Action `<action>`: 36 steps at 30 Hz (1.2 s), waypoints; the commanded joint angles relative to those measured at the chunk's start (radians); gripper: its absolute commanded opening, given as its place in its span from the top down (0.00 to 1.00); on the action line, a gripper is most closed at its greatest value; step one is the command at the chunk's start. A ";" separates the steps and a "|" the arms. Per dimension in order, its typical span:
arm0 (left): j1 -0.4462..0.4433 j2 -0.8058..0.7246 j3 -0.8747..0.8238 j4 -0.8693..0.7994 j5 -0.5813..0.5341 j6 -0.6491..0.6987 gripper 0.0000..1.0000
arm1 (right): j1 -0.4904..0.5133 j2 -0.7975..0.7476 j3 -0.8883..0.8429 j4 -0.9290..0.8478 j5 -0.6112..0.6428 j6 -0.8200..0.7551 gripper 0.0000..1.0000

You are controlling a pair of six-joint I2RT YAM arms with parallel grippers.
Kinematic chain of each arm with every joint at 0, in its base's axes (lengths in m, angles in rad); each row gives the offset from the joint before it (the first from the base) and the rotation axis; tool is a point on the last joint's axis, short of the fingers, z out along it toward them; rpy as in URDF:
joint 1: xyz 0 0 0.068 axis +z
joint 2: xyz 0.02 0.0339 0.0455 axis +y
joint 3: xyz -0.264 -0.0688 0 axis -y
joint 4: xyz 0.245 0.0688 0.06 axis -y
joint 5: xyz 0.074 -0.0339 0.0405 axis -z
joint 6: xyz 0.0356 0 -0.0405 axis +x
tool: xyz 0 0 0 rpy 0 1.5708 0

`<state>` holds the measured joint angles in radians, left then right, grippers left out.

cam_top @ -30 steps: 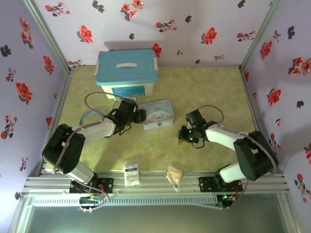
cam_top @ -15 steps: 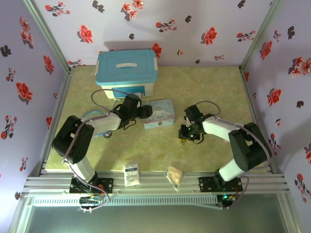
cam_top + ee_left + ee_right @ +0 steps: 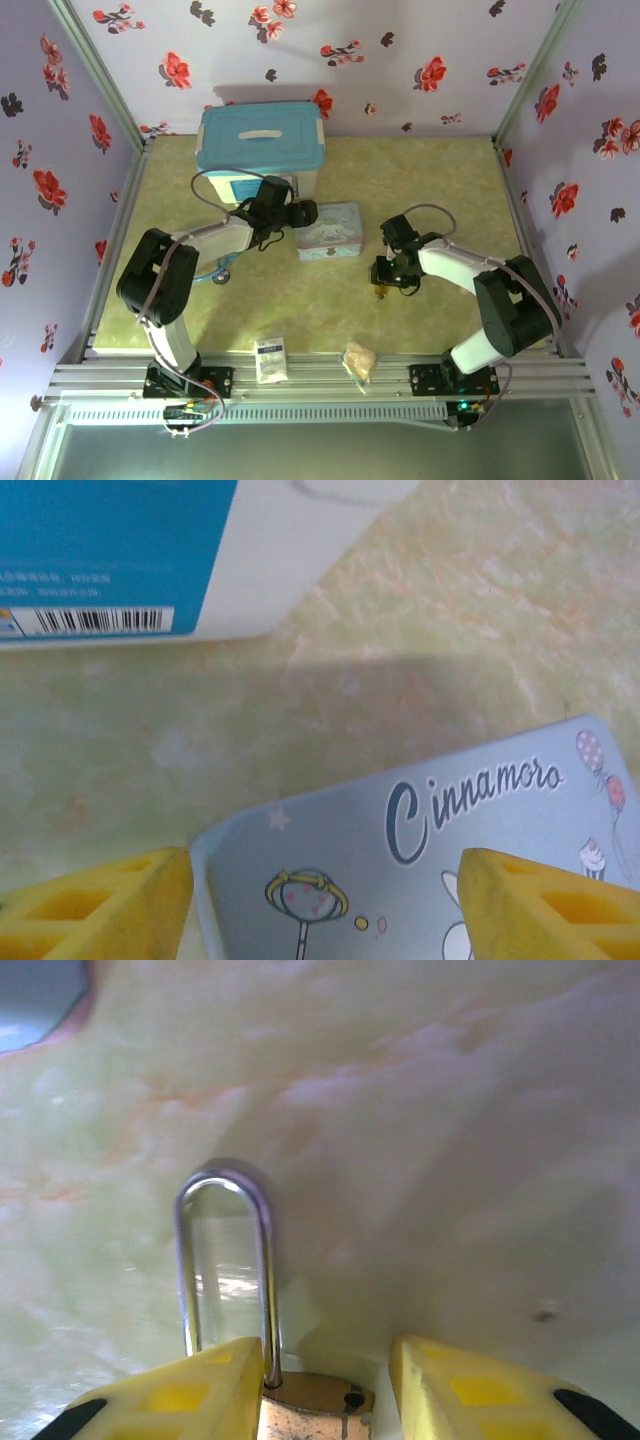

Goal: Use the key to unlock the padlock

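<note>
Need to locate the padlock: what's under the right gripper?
The padlock lies on the table between the right gripper's open jaws, silver shackle pointing away. Only the top of its brass body shows; the rest is hidden behind the jaws and below the wrist view's edge.

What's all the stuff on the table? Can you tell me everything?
storage box: one, white with blue lid, back left.
tin: one, pale blue, cartoon lid, middle.
padlock: one, brass, silver shackle, right of the tin.
packet: one, white, near edge.
wrapper: one, tan, near edge.
stethoscope: one, blue tube, beside left arm.
left gripper: one, yellow fingers, open over the tin.
right gripper: one, yellow fingers, open around the padlock.
</note>
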<state>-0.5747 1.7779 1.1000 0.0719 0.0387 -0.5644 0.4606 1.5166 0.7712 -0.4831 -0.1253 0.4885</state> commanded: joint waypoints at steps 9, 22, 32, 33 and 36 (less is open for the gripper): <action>0.033 -0.426 -0.096 -0.137 -0.068 0.103 0.05 | -0.022 -0.301 0.022 -0.073 0.384 -0.069 0.31; 0.318 -0.848 -0.506 -0.170 -0.445 0.335 0.00 | -0.237 -0.575 -0.282 0.472 0.612 -0.260 0.01; 0.475 -0.570 -0.768 0.506 -0.447 0.479 0.00 | -0.355 -0.247 -0.463 1.182 0.599 -0.378 0.01; 0.488 -0.527 -0.759 0.559 -0.442 0.474 0.00 | -0.356 -0.217 -0.468 1.246 0.594 -0.378 0.01; 0.529 -0.455 -0.764 0.697 -0.354 0.483 0.00 | -0.358 -0.091 -0.487 1.458 0.547 -0.426 0.01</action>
<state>-0.0765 1.2873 0.3481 0.4793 -0.3729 -0.1162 0.1097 1.3483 0.2806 0.6788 0.4522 0.1246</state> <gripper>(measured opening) 0.997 0.991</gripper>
